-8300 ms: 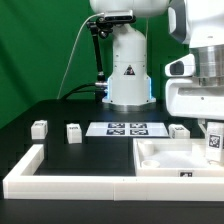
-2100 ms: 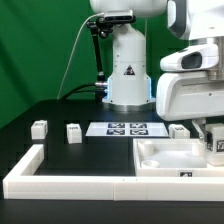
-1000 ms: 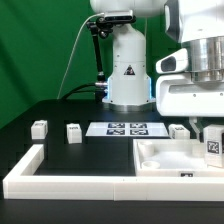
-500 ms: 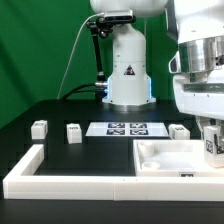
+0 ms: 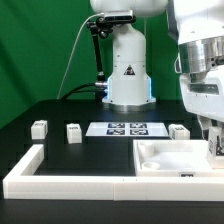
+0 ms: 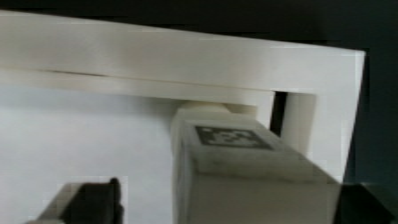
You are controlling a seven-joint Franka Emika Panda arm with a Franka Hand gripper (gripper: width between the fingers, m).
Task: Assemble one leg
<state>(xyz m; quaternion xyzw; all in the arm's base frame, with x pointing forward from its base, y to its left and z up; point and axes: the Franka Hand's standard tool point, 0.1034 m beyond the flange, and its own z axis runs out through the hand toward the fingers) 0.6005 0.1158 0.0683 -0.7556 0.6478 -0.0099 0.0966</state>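
Looking across the exterior view, you see the black bench (image 5: 60, 115) running wide under everything, with the Franka arm's white base (image 5: 127, 62) standing at the back before a green backdrop. Along the near edge lies the long white L-shaped border wall (image 5: 70, 180), its short end rising at the exterior view's left. Inside its corner on the exterior view's right sits the big white square tray-like part (image 5: 165, 157) with its raised rim. Behind that, flat on the bench, you find the marker board (image 5: 126, 128) with its tags.

Your arm's wrist housing fills the upper right of the exterior view, and the gripper (image 5: 216, 143) reaches down over the tray's near right corner. The fingers stand open around the leg (image 5: 217, 146), which shows only as a sliver at the frame's edge there. In the wrist view you get it plainly: the leg (image 6: 240, 150) is a white block with a black-and-white tag on its face, its far end right at the inner corner of the tray rim (image 6: 169, 60); whether it touches the wall you cannot tell.

Three more small tagged blocks stand on the bench, two (image 5: 39, 128) (image 5: 73, 132) left of the marker board and one (image 5: 178, 131) right of it.
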